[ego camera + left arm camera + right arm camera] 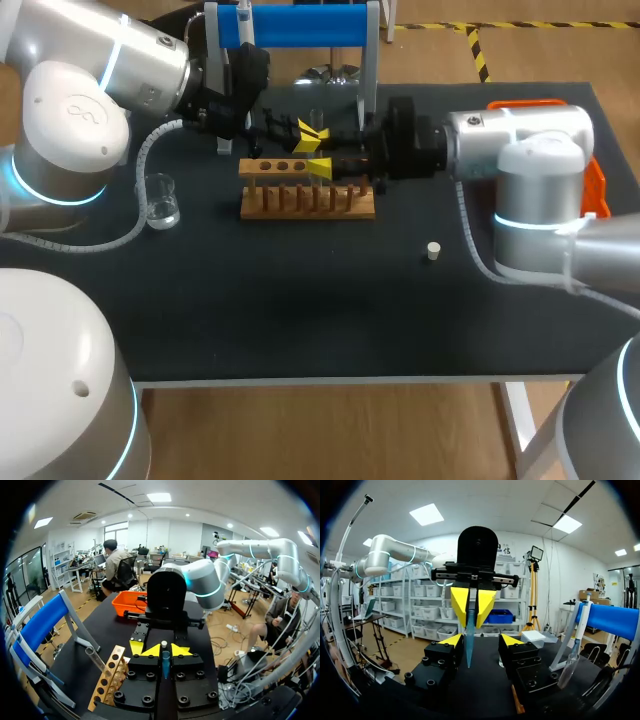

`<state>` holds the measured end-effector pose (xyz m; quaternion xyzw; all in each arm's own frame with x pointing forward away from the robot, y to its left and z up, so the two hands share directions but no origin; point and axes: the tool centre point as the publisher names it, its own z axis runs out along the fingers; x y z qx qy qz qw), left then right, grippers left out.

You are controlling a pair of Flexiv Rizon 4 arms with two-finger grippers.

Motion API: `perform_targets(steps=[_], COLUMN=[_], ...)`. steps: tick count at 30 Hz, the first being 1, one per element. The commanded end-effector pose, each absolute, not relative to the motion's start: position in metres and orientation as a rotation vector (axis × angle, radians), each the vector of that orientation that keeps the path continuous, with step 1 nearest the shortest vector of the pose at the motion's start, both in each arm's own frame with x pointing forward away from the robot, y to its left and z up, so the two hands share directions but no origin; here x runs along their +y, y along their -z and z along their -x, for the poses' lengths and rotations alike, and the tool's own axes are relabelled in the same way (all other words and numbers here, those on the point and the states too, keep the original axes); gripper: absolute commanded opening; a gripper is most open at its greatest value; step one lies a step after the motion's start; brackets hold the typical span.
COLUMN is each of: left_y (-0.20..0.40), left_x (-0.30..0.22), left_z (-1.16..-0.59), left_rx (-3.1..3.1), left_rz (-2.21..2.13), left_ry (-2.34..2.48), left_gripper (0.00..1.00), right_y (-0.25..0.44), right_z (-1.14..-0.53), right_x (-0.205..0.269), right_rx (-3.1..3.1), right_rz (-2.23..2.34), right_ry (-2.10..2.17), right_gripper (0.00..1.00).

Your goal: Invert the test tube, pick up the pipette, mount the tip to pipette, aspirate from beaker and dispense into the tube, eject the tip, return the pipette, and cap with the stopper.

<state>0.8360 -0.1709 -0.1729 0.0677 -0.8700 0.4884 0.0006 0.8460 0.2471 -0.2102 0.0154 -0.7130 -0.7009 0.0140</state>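
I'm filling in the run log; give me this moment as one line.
left end effector: shut on pipette tip | right end effector: open, facing it near rack | stopper: on table

No text, label or number is legible on anything but the back wall, which shows the character 信.

In the head view the right arm (520,150) covers most of the tray (597,185) at the far right. The stand (300,25) is cut off at the far edge. The right gripper (322,168) hides the right part of the rack's (300,200) top. The left gripper's (471,622) fingers hide the tip's (469,650) upper end. In the head view the tip is too small to make out.
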Motion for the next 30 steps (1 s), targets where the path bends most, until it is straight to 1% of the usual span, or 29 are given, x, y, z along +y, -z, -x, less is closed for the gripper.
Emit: perform_targets(steps=[1, 18, 23, 28, 30], left_y=[0.172, 0.172, 0.172, 0.172, 0.172], left_x=[-0.171, -0.171, -0.171, -0.171, -0.171], left_z=[-0.837, -0.837, -0.837, -0.837, -0.837], left_rx=[-2.731, -2.731, -2.731, -2.731, -2.731], left_rz=[-0.211, -0.211, -0.211, -0.211, -0.211], left_ry=[-1.527, -1.527, -1.527, -1.527, -1.527], left_gripper=[0.0, 0.0, 0.0, 0.0, 0.0], right_y=[0.212, 0.212, 0.211, 0.21, 0.209], right_z=[-0.851, -0.847, -0.846, -0.846, -0.845], right_x=[0.252, 0.262, 0.262, 0.262, 0.262], right_rx=[-2.208, -2.178, -2.174, -2.17, -2.166], right_rz=[-0.061, -0.079, -0.08, -0.08, -0.081], right_ry=[2.175, 2.167, 2.17, 2.174, 2.176], right_gripper=[0.46, 0.44, 0.37, 0.35, 0.31])
